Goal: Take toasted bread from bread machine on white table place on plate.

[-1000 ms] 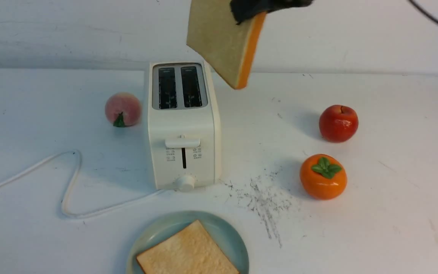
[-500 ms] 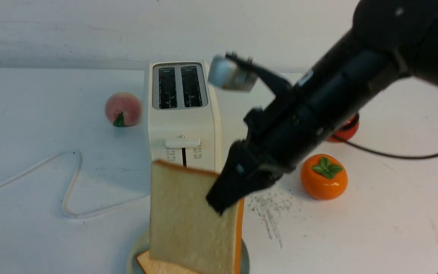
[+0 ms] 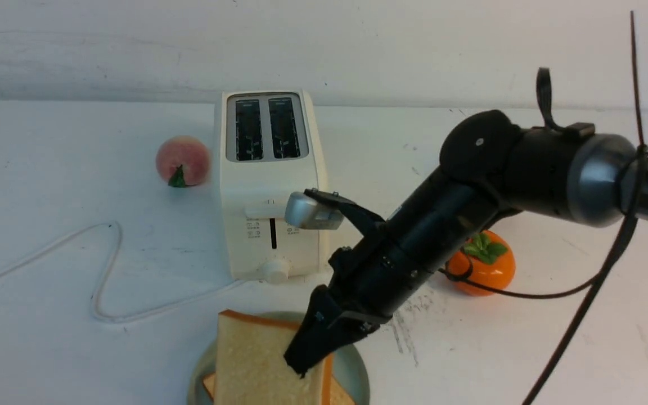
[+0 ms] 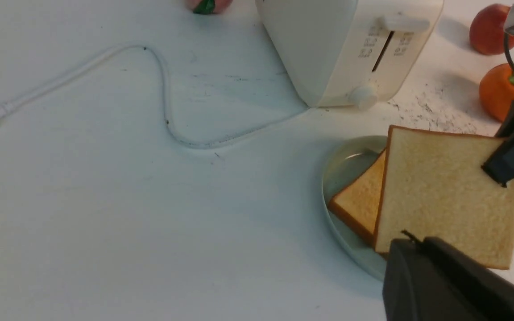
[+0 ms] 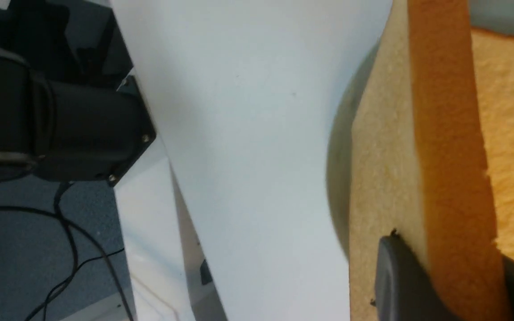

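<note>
Right hand (image 3: 301, 364) pinches the upright slice (image 3: 253, 360) by 1 upper corner, pads on both faces. The slice hangs on edge over the plate (image 3: 353, 365), above the flat slice (image 4: 359, 196) lying in it. You cannot tell whether its lower edge touches. Left hand (image 4: 413, 249) is pressed together, holds nothing and sits near the plate. Both slots of the bread machine (image 3: 270, 225) show empty.

Risks, as judged:
- Let go with the slice this upright and it may topple either way. Toward the near rim it could slide off onto the table (image 3: 554, 337).
- A corner grip gives you little hold on swing, so a quick release could let the slice pivot and land on its crust.
- The plate is shallow with a low rim, which does little to stop a skidding slice.
- The flat slice lies skewed, so the 2 may stack unevenly.

Tilt the slice over before you open.

Materials:
- Slices: square, flat, thick. Pale tan porous faces, smooth orange-brown crust. They look firm and foam-like, not crumbly.
- Plate: round, smooth, pale blue-green.
- Bread machine: boxy, smooth cream shell.
- Table: matte white, scuffed, with black scratches.
</note>
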You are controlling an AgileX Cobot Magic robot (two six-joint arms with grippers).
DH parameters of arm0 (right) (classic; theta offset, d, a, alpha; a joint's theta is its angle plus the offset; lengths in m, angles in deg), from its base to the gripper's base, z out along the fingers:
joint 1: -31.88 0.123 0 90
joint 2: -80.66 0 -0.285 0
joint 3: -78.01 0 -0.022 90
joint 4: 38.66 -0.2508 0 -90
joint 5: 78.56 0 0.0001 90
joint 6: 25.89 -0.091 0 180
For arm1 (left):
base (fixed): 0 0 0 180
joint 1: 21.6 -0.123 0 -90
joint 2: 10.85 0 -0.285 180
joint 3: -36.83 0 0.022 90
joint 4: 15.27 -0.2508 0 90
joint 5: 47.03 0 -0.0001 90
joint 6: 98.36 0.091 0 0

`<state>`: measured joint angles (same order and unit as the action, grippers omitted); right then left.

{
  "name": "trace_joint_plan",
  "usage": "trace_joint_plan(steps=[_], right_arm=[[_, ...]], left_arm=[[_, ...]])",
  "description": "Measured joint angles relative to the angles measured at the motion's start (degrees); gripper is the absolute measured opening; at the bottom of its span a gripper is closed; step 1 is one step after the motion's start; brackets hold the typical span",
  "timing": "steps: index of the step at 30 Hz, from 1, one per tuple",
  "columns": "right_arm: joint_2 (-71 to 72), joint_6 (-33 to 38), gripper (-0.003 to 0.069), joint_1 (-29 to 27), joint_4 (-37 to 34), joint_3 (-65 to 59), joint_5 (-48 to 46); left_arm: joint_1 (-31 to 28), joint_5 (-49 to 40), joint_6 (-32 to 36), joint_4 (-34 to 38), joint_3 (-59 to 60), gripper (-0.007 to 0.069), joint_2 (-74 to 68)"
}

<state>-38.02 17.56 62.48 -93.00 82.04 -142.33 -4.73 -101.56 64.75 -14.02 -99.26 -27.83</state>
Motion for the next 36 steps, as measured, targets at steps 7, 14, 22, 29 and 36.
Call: trace_joint_plan(steps=[7,14,22,29,36], right_arm=[[-0.4,-1.2,0.033,0.0,6.1,0.0,4.8],[0.3,-9.3,0.0448,0.0,20.0,1.2,3.9],[6.8,-25.3,0.0433,0.0,39.5,12.1,-5.2],[23.5,-43.4,0.0051,0.0,54.3,18.0,-7.2],[47.2,-47.5,-0.0015,0.0,57.9,5.6,0.6]], left_arm=[[0.0,-0.2,0.0,0.0,0.1,-0.0014,0.0],[0.0,-1.0,0.0,0.0,0.1,-0.0014,0.0],[0.0,-1.3,0.0,0.0,0.1,-0.0014,0.0],[0.0,2.2,0.0,0.0,0.2,-0.0014,0.0],[0.0,6.1,-0.1,0.0,0.2,-0.0014,0.0]])
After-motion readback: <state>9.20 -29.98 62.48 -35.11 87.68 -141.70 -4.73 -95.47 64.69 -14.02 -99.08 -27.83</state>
